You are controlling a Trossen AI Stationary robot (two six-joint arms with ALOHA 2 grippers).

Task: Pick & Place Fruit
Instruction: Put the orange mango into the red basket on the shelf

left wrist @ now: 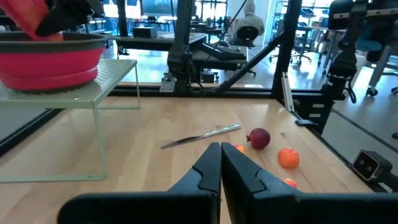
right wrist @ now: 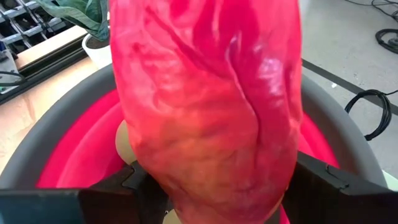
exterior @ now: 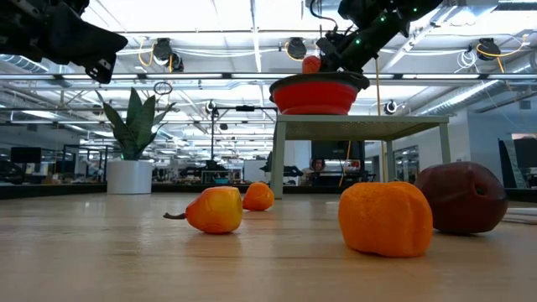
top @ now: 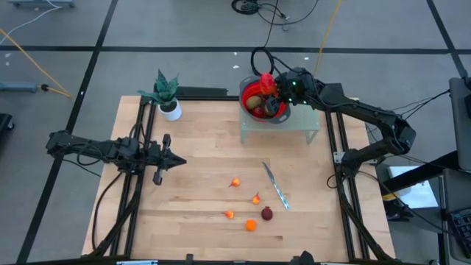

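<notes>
The right end effector (top: pixel 274 90) grips the elongated red-orange fruit (right wrist: pixel 211 106) directly over the red bowl (top: pixel 250 87) near the tabletop's far edge, evidently for dropping it in; the left end effector (top: pixel 175 161), pinched shut, waits by the left edge.

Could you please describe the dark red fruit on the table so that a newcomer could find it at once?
Start from the slim silver knife lying on the light wooden table. Just beside its tip nearest the table's front edge sits the round dark red fruit. The small fruits around it are all orange; it alone is dark red.
</notes>
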